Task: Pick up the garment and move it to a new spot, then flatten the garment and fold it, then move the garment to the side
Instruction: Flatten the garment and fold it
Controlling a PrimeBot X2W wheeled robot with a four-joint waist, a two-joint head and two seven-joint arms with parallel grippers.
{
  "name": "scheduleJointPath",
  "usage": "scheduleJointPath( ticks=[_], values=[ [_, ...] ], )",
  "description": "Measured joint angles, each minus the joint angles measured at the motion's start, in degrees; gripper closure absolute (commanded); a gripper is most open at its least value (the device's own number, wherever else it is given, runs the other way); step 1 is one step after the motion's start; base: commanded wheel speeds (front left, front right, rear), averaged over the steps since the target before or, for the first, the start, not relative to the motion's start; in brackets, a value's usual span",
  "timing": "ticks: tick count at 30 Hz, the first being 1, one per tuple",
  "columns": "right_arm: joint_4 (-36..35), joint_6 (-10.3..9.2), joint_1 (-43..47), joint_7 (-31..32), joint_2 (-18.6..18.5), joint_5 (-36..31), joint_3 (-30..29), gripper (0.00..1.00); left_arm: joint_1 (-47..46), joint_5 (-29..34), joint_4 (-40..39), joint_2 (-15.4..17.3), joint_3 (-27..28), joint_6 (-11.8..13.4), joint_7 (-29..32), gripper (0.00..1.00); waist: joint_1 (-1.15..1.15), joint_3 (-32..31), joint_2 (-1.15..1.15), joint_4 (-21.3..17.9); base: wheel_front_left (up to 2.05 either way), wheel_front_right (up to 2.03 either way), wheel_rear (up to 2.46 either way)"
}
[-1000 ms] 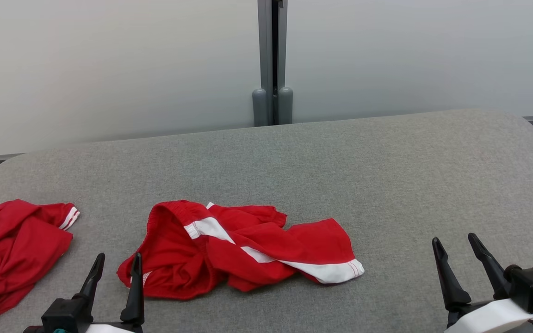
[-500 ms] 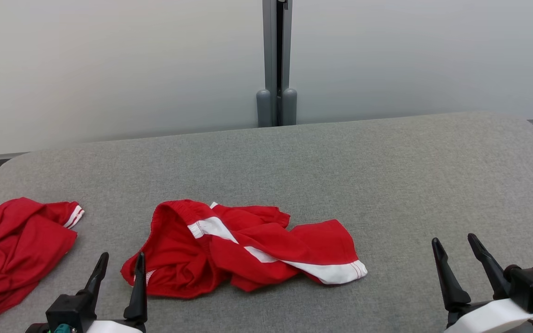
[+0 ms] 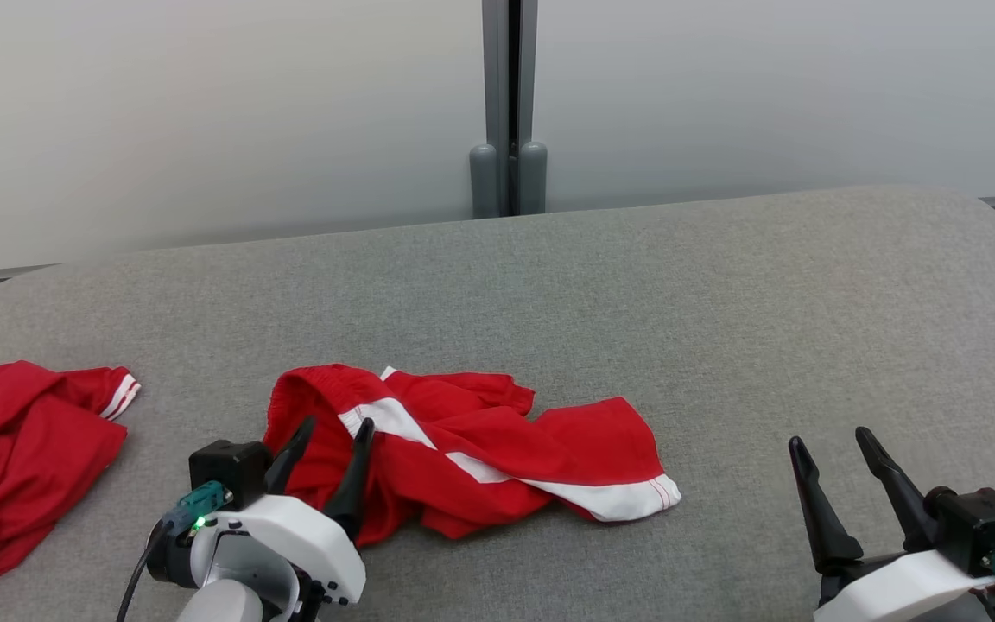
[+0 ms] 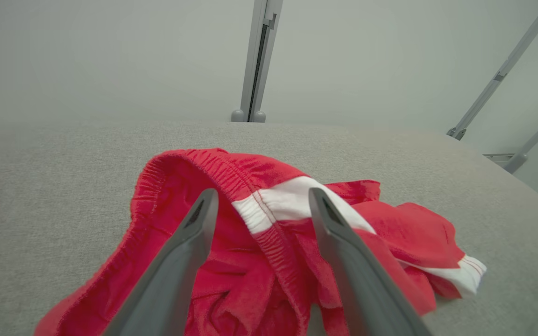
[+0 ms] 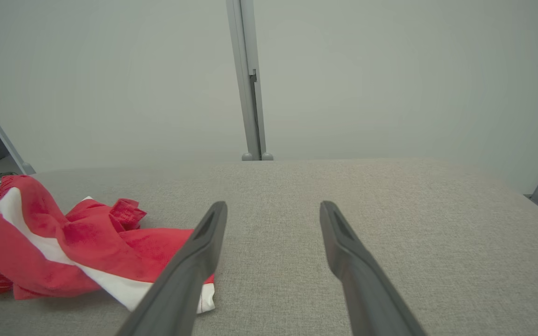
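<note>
A crumpled red garment point(image 3: 480, 449) with white stripes, a pair of shorts, lies on the grey fabric table point(image 3: 636, 294) near its front, left of centre. My left gripper point(image 3: 333, 436) hovers open over the garment's left end, above the elastic waistband point(image 4: 231, 179); in the left wrist view the fingers straddle the waistband and white stripe with nothing gripped. My right gripper point(image 3: 834, 445) stands open at the lower right, apart from the garment. In the right wrist view the garment point(image 5: 63, 242) lies to the left of the right gripper point(image 5: 273, 207).
A second red garment point(image 3: 22, 449) with white-striped cuff lies at the table's left edge. A pale wall with a grey vertical post point(image 3: 508, 104) stands behind the table. Bare grey table surface stretches across the back and the right.
My left arm has moved right and forward, from beside the garment's left end to over its waistband. The head camera has shifted slightly. The right gripper has stayed put.
</note>
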Motion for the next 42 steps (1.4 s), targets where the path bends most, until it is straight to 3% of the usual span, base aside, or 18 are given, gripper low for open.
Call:
scheduleJointPath(
  ticks=[11,12,13,14,15,20,26,39,40,41,42],
  values=[
    [1.14,0.0,-1.22,-0.64,-0.42,0.65,0.66,0.0,-6.77,-8.64,9.85,-1.01,0.66,-1.97,4.65,0.0,0.0,2.86,0.0,-2.21,0.0,0.0,0.0],
    [1.27,0.0,-1.38,-0.69,-0.45,0.66,0.7,0.0,-7.16,-8.8,10.38,-0.92,0.57,-2.05,4.83,0.09,0.0,3.07,0.0,-2.35,0.0,0.0,0.0],
    [1.43,0.0,-1.48,-0.8,-0.45,0.69,0.73,0.0,-7.42,-9.53,10.74,-0.96,0.73,-2.25,4.85,0.27,0.0,3.26,0.0,-2.45,0.0,0.0,0.0],
    [1.56,0.0,-1.56,-0.85,-0.45,0.8,0.75,0.0,-7.66,-9.9,10.98,-0.82,0.64,-2.34,4.7,0.93,0.0,3.43,0.0,-2.53,0.0,0.0,0.0],
    [1.72,0.0,-1.66,-0.94,-0.46,0.86,0.71,0.0,-7.94,-9.87,11.14,-0.6,0.37,-2.47,4.45,1.0,0.0,3.56,0.0,-2.57,0.0,0.0,0.0],
    [2.6,0.0,-2.01,-1.07,-0.6,0.93,1.67,0.0,-8.66,-10.18,11.34,0.13,-0.63,-2.54,3.16,1.0,0.0,3.86,0.0,-2.03,0.0,0.0,0.0],
    [6.72,0.0,-3.83,-1.02,-0.99,1.65,7.4,0.0,-9.55,-10.18,11.39,0.74,-2.21,-2.72,2.49,1.0,0.0,4.28,0.0,-0.65,0.0,0.0,0.0],
    [29.04,0.01,-14.33,-4.42,0.73,5.28,16.05,0.02,-13.18,-9.58,10.46,0.64,-5.28,-2.81,0.9,1.0,0.0,8.92,0.0,2.68,0.0,0.0,0.0],
    [30.27,0.0,-14.97,-4.65,0.75,5.57,16.62,0.33,-13.27,-9.54,10.45,0.67,-5.34,-2.82,0.69,1.0,0.0,9.19,0.0,2.88,0.0,0.0,0.0],
    [31.11,0.0,-15.6,-5.33,0.76,6.01,16.91,0.55,-13.27,-9.31,10.44,0.73,-5.45,-2.82,0.57,1.0,0.0,9.41,0.0,3.03,0.0,0.0,0.0],
    [31.82,0.0,-16.24,-6.01,0.83,6.92,17.26,1.0,-13.27,-9.25,10.37,0.75,-5.54,-2.82,0.24,1.0,0.0,9.62,0.0,3.13,0.0,0.0,0.0]
  ],
)
